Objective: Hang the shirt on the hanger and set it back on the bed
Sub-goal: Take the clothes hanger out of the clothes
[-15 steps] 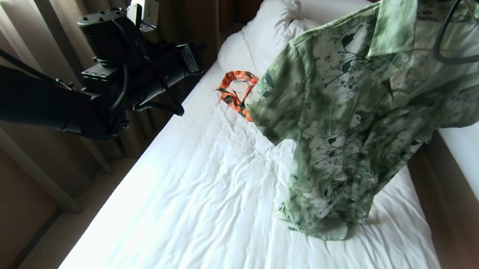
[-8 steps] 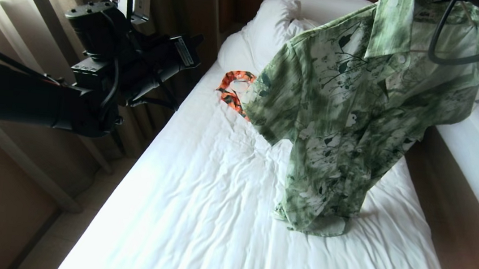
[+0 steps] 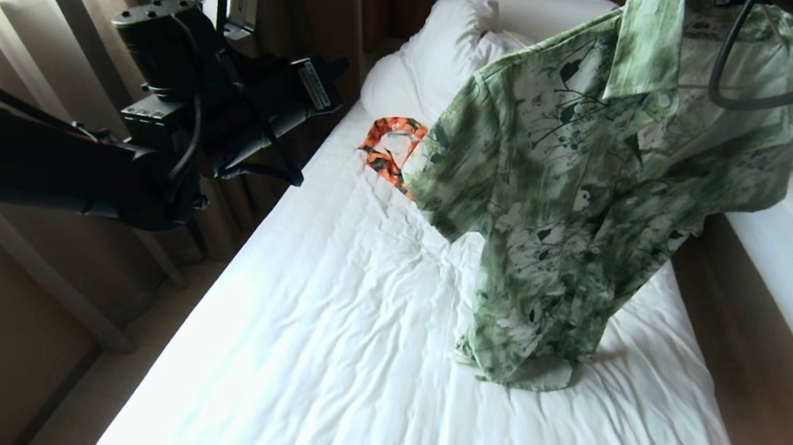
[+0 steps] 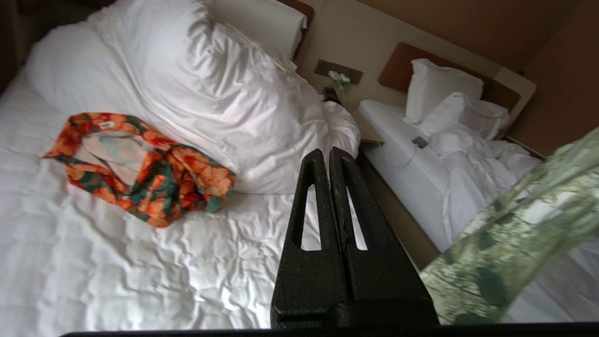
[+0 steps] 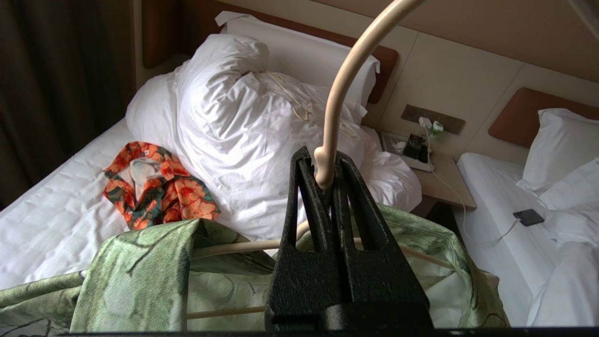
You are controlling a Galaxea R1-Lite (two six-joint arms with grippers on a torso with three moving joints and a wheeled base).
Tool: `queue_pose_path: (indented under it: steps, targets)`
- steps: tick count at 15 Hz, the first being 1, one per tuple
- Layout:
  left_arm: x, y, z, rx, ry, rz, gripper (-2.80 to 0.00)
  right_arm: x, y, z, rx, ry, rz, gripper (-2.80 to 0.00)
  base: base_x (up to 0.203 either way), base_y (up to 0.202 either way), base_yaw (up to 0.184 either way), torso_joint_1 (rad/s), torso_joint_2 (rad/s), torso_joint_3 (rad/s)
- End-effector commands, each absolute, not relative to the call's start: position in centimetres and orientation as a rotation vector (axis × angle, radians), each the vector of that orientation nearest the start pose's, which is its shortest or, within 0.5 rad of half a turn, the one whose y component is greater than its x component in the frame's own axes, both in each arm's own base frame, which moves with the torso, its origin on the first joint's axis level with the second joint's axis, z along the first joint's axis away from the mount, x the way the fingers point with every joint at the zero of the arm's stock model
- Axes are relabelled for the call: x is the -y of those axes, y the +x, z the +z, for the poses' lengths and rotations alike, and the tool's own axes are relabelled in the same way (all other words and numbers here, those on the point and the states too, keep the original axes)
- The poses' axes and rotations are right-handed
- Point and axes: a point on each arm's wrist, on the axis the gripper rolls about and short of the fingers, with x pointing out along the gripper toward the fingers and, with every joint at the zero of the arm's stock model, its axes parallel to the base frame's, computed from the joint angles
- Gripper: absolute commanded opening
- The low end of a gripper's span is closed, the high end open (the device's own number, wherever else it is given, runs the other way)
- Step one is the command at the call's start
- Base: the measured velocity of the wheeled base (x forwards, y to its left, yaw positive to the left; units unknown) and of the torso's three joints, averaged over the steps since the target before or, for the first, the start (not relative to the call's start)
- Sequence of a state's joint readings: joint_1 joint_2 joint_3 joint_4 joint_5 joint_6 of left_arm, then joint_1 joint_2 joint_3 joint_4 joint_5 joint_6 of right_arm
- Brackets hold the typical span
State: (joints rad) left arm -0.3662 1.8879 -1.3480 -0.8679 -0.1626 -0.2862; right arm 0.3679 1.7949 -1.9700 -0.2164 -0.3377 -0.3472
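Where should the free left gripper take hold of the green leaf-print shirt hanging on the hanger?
Probably the near sleeve hem of the green leaf-print shirt, approached from the robot's left. The shut left gripper hangs empty on that side, and that sleeve juts out free. The right gripper already clamps the cream wire hanger at its neck.

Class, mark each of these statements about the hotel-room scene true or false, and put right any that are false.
1. The right gripper is shut on the hanger. True.
2. The shirt lies flat on the bed. False: it hangs from the hanger, only its hem resting on the sheet.
3. The left gripper holds a sleeve. False: it is shut and empty, off the bed's side.
4. The orange patterned garment lies near the white duvet. True.
5. The orange garment is on the hanger. False: the green shirt is.
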Motion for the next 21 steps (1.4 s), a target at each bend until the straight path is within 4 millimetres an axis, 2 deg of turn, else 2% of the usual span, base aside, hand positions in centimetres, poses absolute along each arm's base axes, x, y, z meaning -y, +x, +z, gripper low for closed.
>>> queue_pose_path:
  steps: [1, 5, 7, 9, 13, 14, 21]
  targets:
    - [15.5, 32.7, 30.2, 0.252, -0.338, -0.642, -2.80, -11.0, 30.5, 43.2, 0.356, -0.213, -0.033, -2.80, 0.000, 0.000, 0.000, 0.000, 0.00, 0.000]
    - [21.1, 25.8, 30.4, 0.134, -0.356, -0.847, -2.80, -11.4, 31.3, 42.5, 0.334, -0.220, -0.030, -2.80, 0.000, 0.000, 0.000, 0.000, 0.00, 0.000]
    - [23.3, 22.7, 29.6, 0.034, -0.329, -0.928, -2.80, -12.0, 31.3, 42.3, 0.326, -0.219, -0.019, -2.80, 0.000, 0.000, 0.000, 0.000, 0.00, 0.000]
    - [24.7, 21.6, 28.5, -0.030, -0.280, -0.925, -2.80, -13.3, 30.7, 42.1, 0.319, -0.212, 0.007, -2.80, 0.000, 0.000, 0.000, 0.000, 0.00, 0.000]
    - [25.9, 21.8, 27.2, -0.067, -0.264, -0.922, -2.80, -16.1, 30.3, 40.3, 0.263, -0.212, 0.076, -2.80, 0.000, 0.000, 0.000, 0.000, 0.00, 0.000]
    - [26.2, 22.2, 26.8, -0.073, -0.261, -0.915, 0.00, -17.0, 29.9, 39.9, 0.251, -0.202, 0.100, -2.80, 0.000, 0.000, 0.000, 0.000, 0.00, 0.000]
    - [26.1, 24.3, 26.4, -0.025, -0.279, -0.859, 0.00, -19.6, 28.2, 39.7, 0.245, -0.178, 0.173, -2.80, 0.000, 0.000, 0.000, 0.000, 0.00, 0.000]
